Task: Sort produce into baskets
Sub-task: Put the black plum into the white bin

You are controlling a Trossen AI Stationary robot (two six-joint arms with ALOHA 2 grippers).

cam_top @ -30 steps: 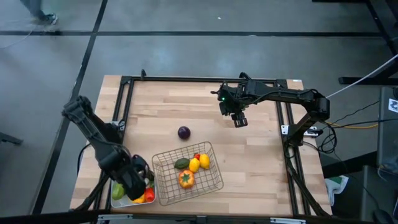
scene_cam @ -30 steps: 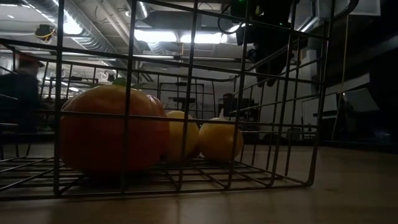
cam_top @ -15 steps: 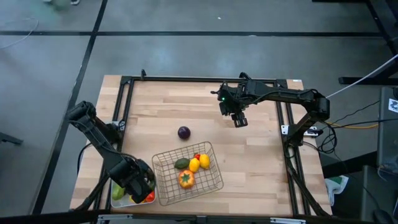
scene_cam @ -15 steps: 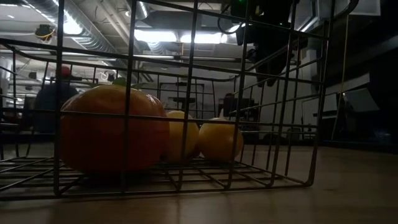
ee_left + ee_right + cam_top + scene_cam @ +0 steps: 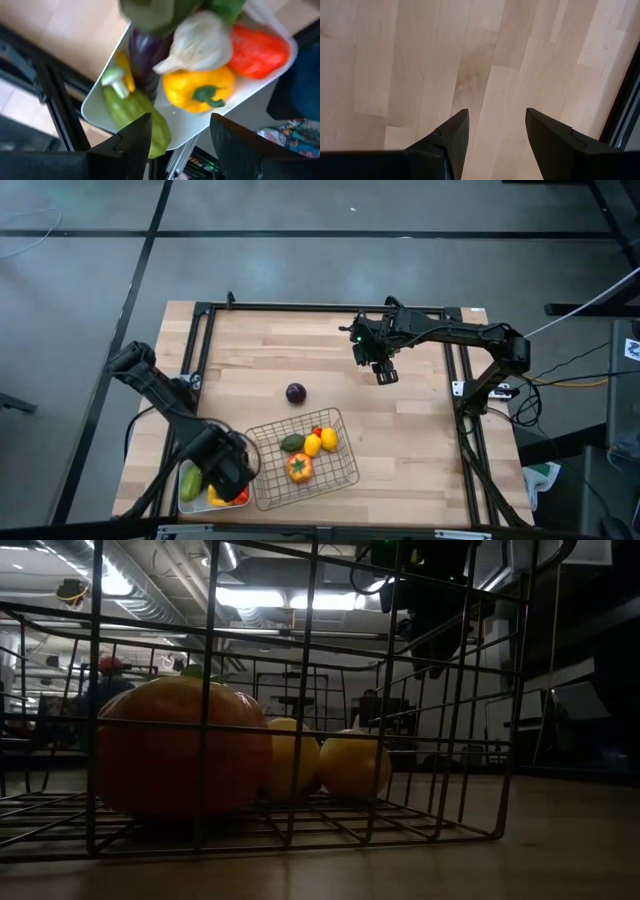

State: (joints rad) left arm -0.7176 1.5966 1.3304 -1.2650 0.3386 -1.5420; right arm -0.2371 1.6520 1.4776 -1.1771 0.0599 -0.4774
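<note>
I can read no brand, label or writing on anything near me.

My left gripper (image 5: 177, 145) hangs over the white tray (image 5: 240, 97) at the table's near left corner, fingers spread apart and holding nothing. Directly below them the tray holds a yellow pepper (image 5: 199, 88) with a green stem, a garlic bulb (image 5: 200, 42) resting against it, a red piece (image 5: 257, 50) beside the garlic, a dark purple eggplant (image 5: 145, 52) half buried under the others, and a pale green squash-like vegetable (image 5: 132, 112) lying along the tray's wall. More green produce sits at the tray's far end, too blurred to name.

Just beside my left gripper stands the wire basket (image 5: 345, 475). It holds an orange pepper (image 5: 299, 467), two lemons (image 5: 320, 442), a dark green piece (image 5: 291, 443) and a small red piece (image 5: 317, 431).

A purple onion (image 5: 296, 392) lies alone on the bare wooden table (image 5: 420, 440), between my two grippers and beyond the basket.

My right gripper (image 5: 492, 135) hovers above bare wood towards the table's far side, well apart from both containers, its fingers apart and empty.
</note>
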